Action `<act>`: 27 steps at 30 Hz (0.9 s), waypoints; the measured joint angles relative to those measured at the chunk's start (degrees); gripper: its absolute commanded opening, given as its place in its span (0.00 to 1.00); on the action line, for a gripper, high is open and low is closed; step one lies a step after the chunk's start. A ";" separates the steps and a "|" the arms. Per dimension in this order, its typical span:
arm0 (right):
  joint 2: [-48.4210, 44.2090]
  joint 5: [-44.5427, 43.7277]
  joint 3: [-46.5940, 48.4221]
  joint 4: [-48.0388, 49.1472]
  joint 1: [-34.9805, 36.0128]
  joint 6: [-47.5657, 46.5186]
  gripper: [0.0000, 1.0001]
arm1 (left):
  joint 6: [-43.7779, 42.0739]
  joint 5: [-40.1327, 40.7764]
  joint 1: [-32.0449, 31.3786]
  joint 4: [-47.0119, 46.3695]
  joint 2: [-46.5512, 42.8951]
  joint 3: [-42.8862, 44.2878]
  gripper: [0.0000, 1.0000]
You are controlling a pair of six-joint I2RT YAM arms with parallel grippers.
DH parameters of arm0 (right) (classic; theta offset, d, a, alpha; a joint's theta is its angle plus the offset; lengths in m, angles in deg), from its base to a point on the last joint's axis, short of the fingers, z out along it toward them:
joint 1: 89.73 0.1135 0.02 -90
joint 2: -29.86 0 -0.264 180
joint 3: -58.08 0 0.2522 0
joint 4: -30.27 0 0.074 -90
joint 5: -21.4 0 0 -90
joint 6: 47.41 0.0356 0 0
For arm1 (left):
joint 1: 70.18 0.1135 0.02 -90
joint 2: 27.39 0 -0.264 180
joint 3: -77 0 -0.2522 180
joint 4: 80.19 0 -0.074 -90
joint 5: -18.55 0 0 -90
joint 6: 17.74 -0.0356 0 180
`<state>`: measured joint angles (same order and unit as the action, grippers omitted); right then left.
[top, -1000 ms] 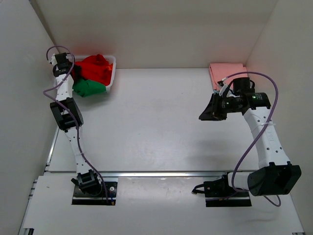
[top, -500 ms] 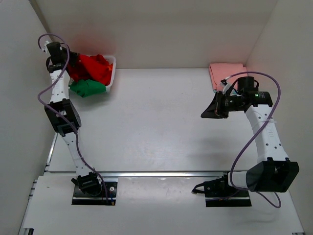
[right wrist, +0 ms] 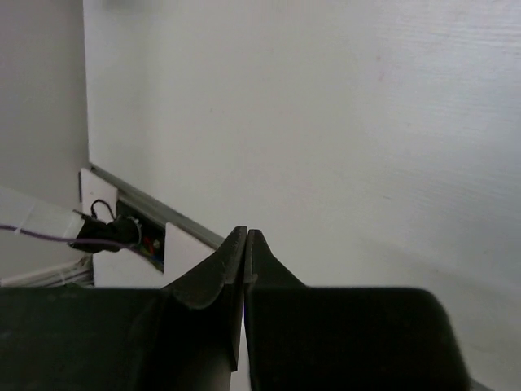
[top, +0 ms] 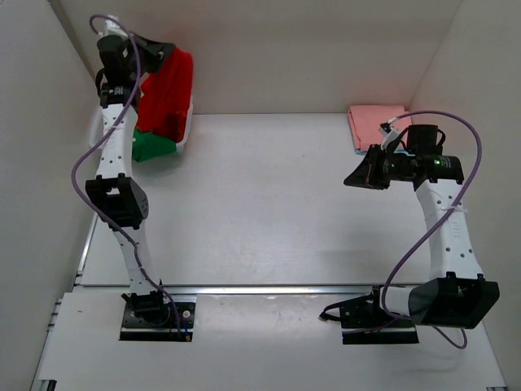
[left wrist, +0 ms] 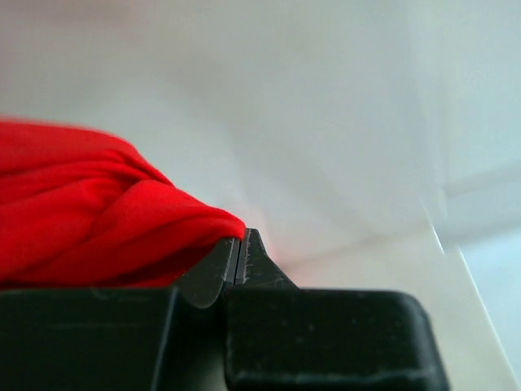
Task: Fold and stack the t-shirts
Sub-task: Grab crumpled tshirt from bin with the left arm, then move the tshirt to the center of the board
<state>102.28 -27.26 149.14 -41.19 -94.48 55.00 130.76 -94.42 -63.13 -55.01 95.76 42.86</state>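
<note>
Two end effectors show, and both are closed. The left end effector [top: 156, 51] is raised high at about 11 o'clock of the pale grey flat counter [top: 260, 204], close to the back wall. Its jaws are pressed together on a fold of the bright red soft cloth t-shirt [top: 168, 85]. In the left wrist view the red cloth bunches up against the left side of the meeting fingertips [left wrist: 221, 262]. From that grip the shirt hangs down in a long drape, and its lower end reaches the white plastic lattice basket [top: 186, 134] in the 11 o'clock corner. A crumpled green soft cloth t-shirt [top: 151, 147] lies at the basket's 6 o'clock end, partly behind the left arm. A salmon pink folded cloth t-shirt [top: 376, 124] lies flat on the counter at about 1 o'clock, beside the right wall. The right end effector [top: 348, 181] hovers just to the 6 o'clock side of that pink shirt and points toward 9 o'clock. Its jaws are shut on nothing, and the right wrist view shows the fingertips touching over bare counter.
</note>
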 measured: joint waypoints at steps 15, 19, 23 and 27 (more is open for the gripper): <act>-2.19 -1.99 12.57 -11.69 11.61 5.16 0.00 | -1.77 -0.09 -13.05 -1.25 -45.55 -18.01 0.00; 0.72 -0.81 7.91 -9.25 15.45 7.06 0.00 | -3.93 0.00 -16.44 -2.78 -54.51 -34.53 0.00; 1.40 -0.81 7.91 -7.41 19.50 8.41 0.30 | -7.23 1.99 -17.42 0.28 -52.70 -52.57 0.00; 0.50 1.03 7.74 -5.64 21.29 9.03 0.00 | -11.72 7.98 -19.32 9.35 -38.77 -58.29 0.00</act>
<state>102.78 -26.23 156.87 -46.83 -73.19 64.02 119.05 -86.44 -82.45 -45.65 56.99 -15.44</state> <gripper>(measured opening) 0.020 0.025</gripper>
